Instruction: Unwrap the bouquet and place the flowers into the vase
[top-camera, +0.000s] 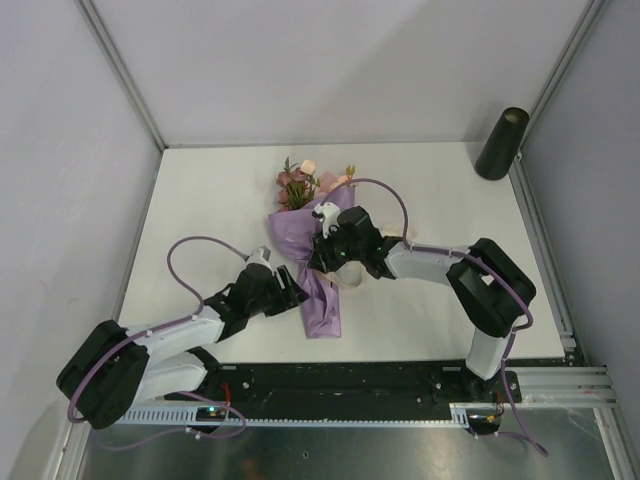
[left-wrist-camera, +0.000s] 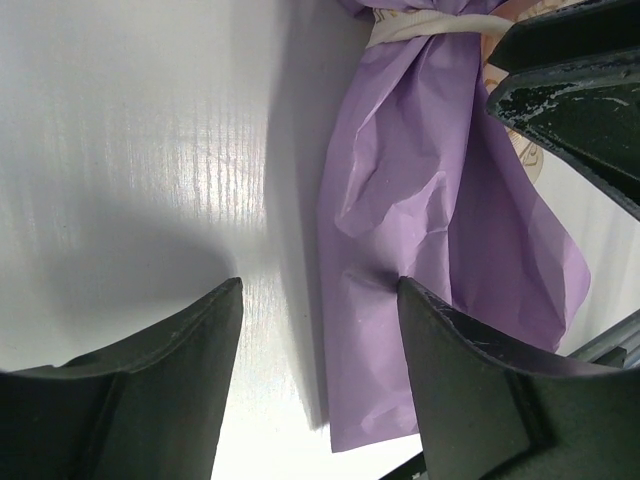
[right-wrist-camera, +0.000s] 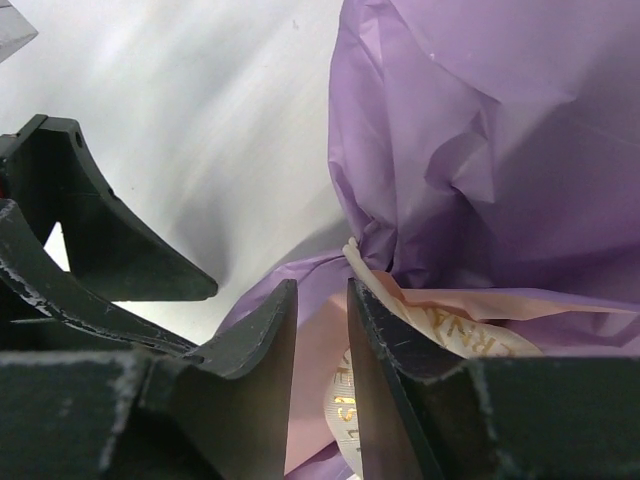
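beside bouquet (left-wrist-camera: 420, 230) paper edge, left pincer (left-wrist-camera: 320, 287) spread; right pincer (right-wrist-camera: 321, 292) barely parted at ribbon (right-wrist-camera: 455, 336)

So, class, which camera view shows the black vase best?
Top external: the vase stands whole and unobstructed at the far right corner of the table. Neither wrist view shows it; both are filled with the bouquet.

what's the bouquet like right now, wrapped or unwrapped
Wrapped: the cream ribbon cinches the purple paper around the bouquet, with the flowers poking out the top.
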